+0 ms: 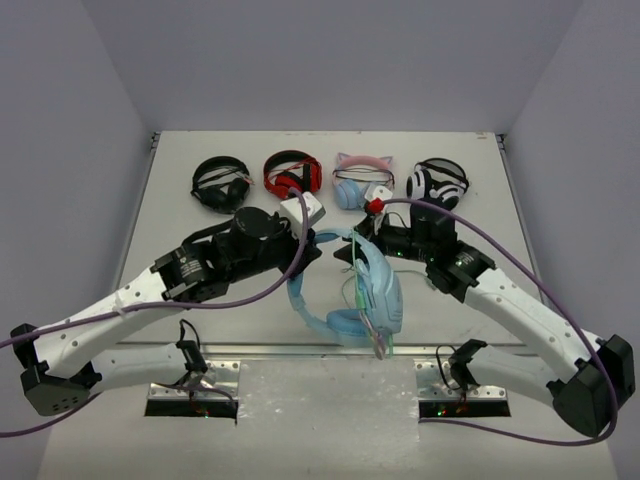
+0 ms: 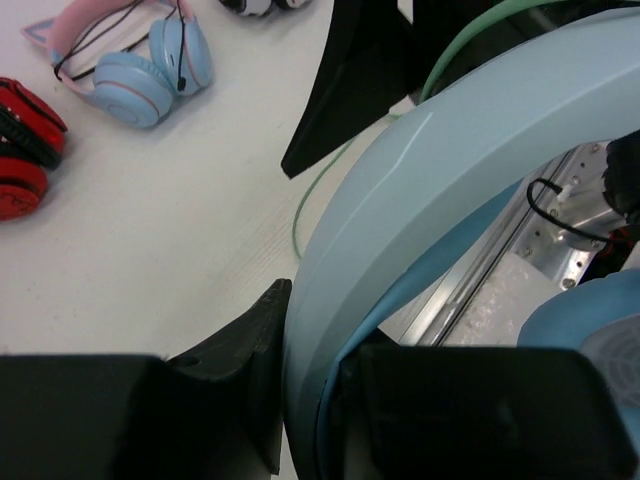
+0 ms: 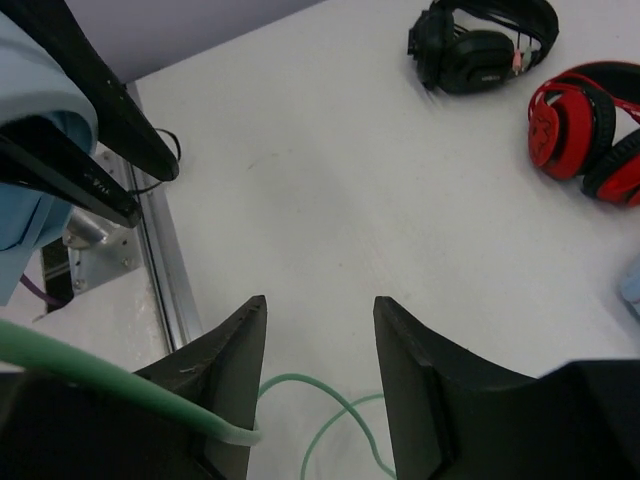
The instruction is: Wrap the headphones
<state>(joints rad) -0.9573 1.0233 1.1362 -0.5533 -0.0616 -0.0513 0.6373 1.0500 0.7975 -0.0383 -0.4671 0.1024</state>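
Note:
The light-blue headphones [image 1: 352, 292] hang above the table's middle, earcups low near the front rail. My left gripper [image 1: 306, 254] is shut on the plain blue headband [image 2: 430, 190], which runs between its two black fingers [image 2: 245, 360]. The pale-green cable [image 1: 357, 283] trails down by the earcups. My right gripper [image 1: 386, 243] stands just right of the headband, open, with nothing between its fingers [image 3: 225, 360]. One stretch of cable [image 3: 95, 375] lies over the outside of its left finger, and loops of it [image 3: 335, 405] rest on the table below.
Along the back lie black headphones [image 1: 220, 184], a red pair [image 1: 292, 173], a pink cat-ear pair [image 1: 360, 181] and a white-and-black pair [image 1: 438, 183]. A metal rail [image 1: 320, 350] runs along the table's front edge.

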